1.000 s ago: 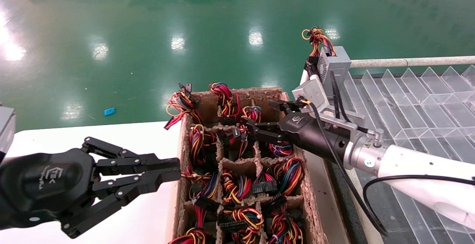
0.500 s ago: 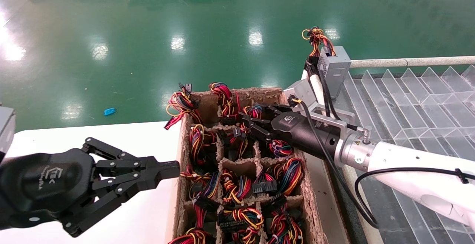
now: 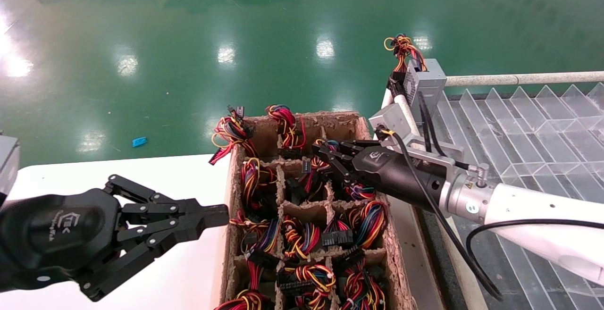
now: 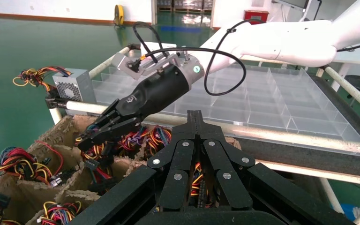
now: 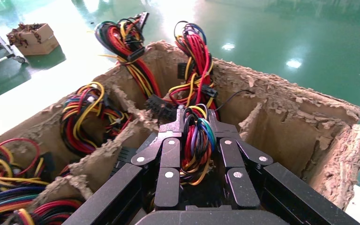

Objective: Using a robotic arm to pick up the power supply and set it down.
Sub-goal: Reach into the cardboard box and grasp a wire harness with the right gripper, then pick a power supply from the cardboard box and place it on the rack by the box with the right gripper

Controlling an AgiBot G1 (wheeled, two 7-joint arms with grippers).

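The black right gripper (image 5: 194,129) is closing its jaws on a multicoloured wire bundle (image 5: 196,140) of a power supply sunk in the brown pulp-cardboard tray (image 3: 391,248). Lift straight up, slowly, avoiding divider snags.

A white table (image 3: 141,178) carries a brown pulp divider tray (image 3: 231,253) packed with wire bundles (image 3: 302,239).

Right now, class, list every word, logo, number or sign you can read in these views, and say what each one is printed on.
"TEK": white logo on the black palm of the left tool, readable in the head view.
White logo on the palm of the right tool, over the cardboard box: same shape, letters too small to read.
Small round and triangular stickers on the right arm's silver wrist: unreadable.
No other text shows.
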